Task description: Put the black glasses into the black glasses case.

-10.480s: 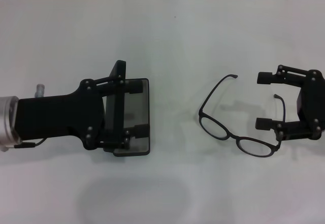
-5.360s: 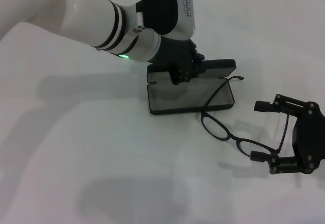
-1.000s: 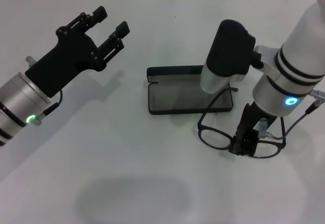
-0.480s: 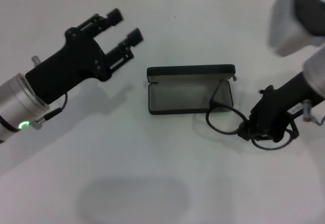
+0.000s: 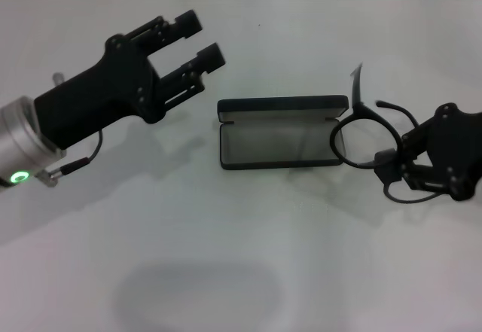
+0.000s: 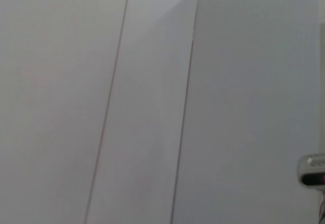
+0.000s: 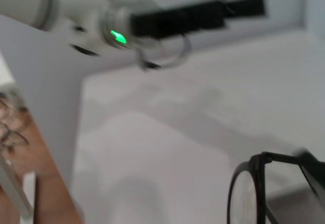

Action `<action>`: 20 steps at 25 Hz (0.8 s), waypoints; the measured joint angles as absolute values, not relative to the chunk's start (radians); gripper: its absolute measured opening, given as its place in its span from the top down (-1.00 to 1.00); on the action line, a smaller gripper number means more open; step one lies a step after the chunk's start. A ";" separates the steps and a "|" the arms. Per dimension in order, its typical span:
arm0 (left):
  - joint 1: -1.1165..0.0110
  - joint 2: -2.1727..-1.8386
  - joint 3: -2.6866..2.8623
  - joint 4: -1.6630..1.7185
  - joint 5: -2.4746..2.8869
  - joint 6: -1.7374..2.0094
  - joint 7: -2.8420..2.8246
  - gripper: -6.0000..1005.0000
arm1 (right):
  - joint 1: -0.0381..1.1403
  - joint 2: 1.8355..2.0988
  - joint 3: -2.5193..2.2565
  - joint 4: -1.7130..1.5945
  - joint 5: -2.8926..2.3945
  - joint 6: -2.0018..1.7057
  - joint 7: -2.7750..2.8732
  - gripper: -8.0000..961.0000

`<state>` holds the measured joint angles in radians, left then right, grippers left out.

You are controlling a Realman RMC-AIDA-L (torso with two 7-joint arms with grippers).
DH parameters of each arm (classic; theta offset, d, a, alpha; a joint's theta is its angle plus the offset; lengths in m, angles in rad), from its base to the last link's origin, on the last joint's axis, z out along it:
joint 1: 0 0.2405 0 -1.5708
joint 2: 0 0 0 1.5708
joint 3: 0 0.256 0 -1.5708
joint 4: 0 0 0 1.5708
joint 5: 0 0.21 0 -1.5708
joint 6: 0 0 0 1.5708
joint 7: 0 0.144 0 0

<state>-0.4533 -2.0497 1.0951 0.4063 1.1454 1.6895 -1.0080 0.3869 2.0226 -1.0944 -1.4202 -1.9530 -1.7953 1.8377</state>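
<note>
Far left, the left gripper [image 5: 197,42] hovers with fingers spread, gripping nothing. The black glasses case [image 5: 280,132] lies open at centre, long axis running left-right. Just right of it, the right gripper [image 5: 393,168] pinches the black glasses [image 5: 360,134], lifted and tilted off the table, so the case waits leftward.

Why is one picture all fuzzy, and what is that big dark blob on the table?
Right wrist view: smeared, so the left gripper and the glasses look soft. Head view: sharper; the blob is a faint shadow on the table near the bottom edge. Left wrist view: plain pale panels and a grey-and-black object at the right edge.
</note>
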 joint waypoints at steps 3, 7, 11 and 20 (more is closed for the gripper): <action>-0.483 -2.045 1.096 0.412 1.159 1.690 -1.065 -0.22 | 0.352 2.021 -1.081 -1.352 -1.856 -1.807 1.665 0.75; -0.539 -2.035 1.097 0.412 1.191 1.690 -1.161 -0.22 | 0.323 2.024 -1.084 -1.231 -1.769 -1.808 1.415 0.75; -0.601 -2.023 1.100 0.421 1.231 1.691 -1.273 -0.22 | 0.317 2.025 -1.086 -1.070 -1.683 -1.800 1.131 0.75; -0.726 -2.025 1.101 0.422 1.370 1.716 -1.406 -0.22 | 0.326 2.028 -1.107 -0.902 -1.565 -1.688 0.803 0.75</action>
<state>-0.7258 -2.0249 1.1010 0.4223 1.3696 1.7160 -1.4062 0.3264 2.0275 -1.1069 -0.9024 -1.5652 -1.6884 0.8027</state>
